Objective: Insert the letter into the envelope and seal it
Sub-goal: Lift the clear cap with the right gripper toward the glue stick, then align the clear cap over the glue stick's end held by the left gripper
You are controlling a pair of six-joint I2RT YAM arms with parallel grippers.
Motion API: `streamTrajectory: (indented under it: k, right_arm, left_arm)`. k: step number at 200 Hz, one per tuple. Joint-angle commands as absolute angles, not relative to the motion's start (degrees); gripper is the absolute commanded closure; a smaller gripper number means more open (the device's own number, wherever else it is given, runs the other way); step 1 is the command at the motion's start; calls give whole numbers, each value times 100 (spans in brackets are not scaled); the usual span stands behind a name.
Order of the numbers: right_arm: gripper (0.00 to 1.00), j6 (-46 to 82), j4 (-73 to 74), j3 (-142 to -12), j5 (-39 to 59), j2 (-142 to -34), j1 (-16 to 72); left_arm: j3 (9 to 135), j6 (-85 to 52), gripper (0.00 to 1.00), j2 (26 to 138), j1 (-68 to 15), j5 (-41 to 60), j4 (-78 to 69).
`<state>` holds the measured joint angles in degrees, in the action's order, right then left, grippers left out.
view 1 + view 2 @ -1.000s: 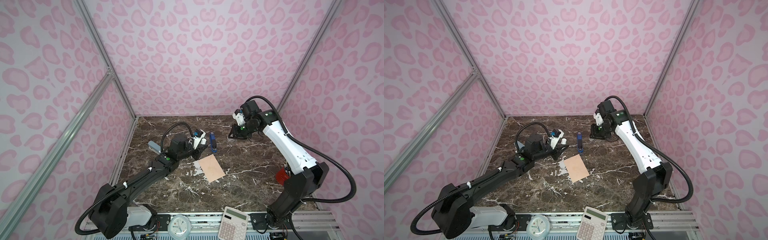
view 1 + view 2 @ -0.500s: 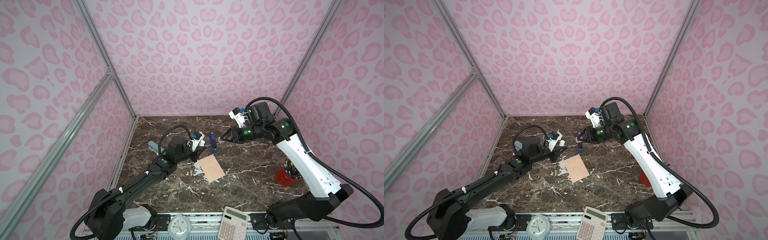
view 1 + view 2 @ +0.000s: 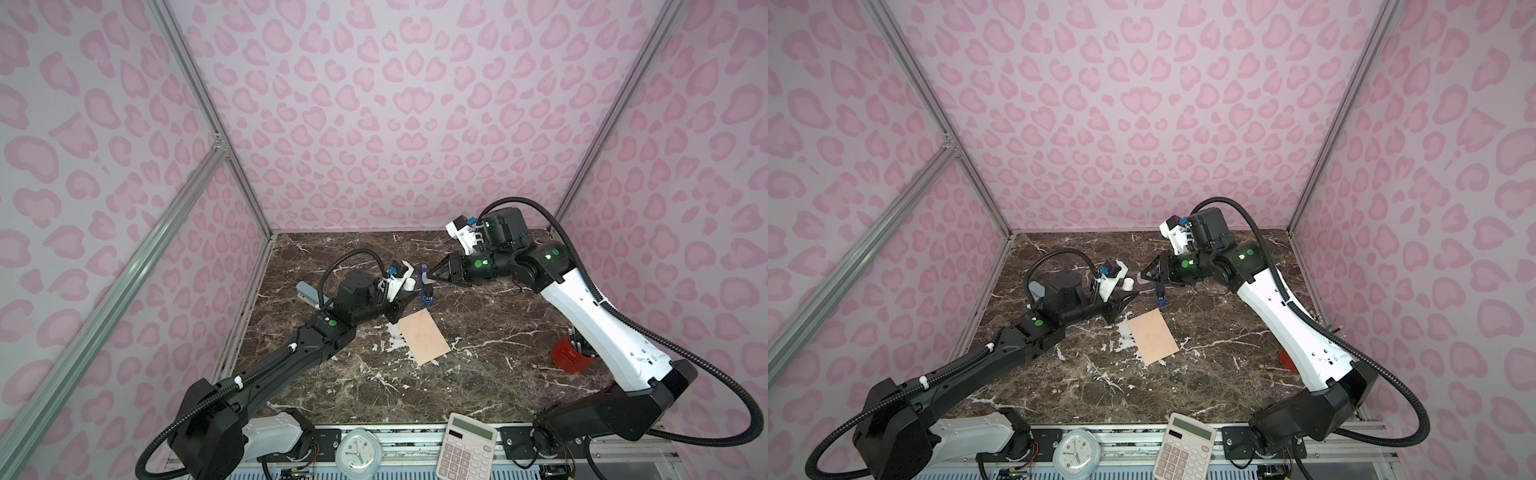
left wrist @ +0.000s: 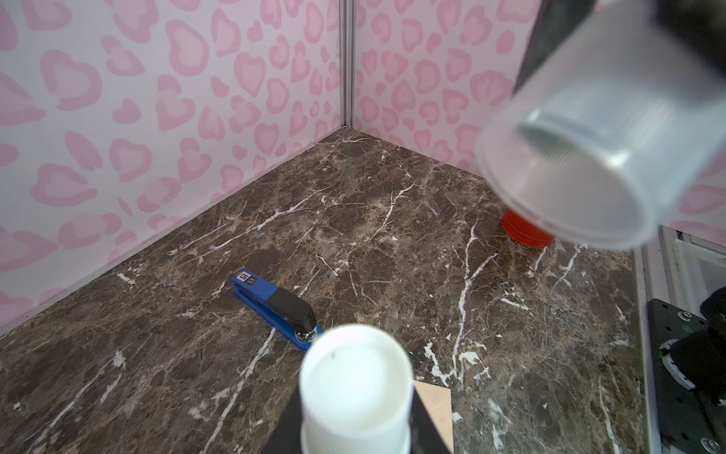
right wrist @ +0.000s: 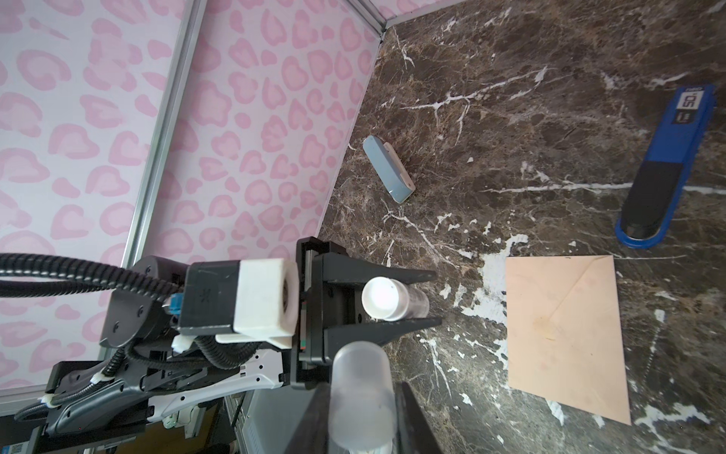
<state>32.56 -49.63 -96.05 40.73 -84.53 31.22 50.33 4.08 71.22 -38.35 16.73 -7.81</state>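
I have the left hand (image 5: 430, 298) clamped on the glue stick (image 5: 387, 297) and the right hand (image 3: 434, 276) clamped on its clear cap (image 4: 569, 169), held apart above the table (image 3: 498, 374), presumably to seal the envelope (image 3: 424, 341) lying flat just beside them, with the letter out of sight, probably inside.

Matt peach paper envelope (image 5: 565, 334) on smooth brown marble tabletop (image 3: 498, 324); frosted translucent plastic cap (image 5: 361, 377), smooth white plastic tube (image 5: 383, 298).
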Motion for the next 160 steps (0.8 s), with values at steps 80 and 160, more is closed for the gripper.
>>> streamTrajectory:
  k: [80, 160]
  right_arm:
    - [72, 3411, -4495, -9242, 4059, -8461, 3245]
    - [72, 3441, -4501, -9193, 4025, -8475, 3308]
  left_arm:
    - [5168, 351, 96, 7055, -3981, 1675, -1020]
    - [5142, 325, 96, 7022, -4218, 1510, -1051]
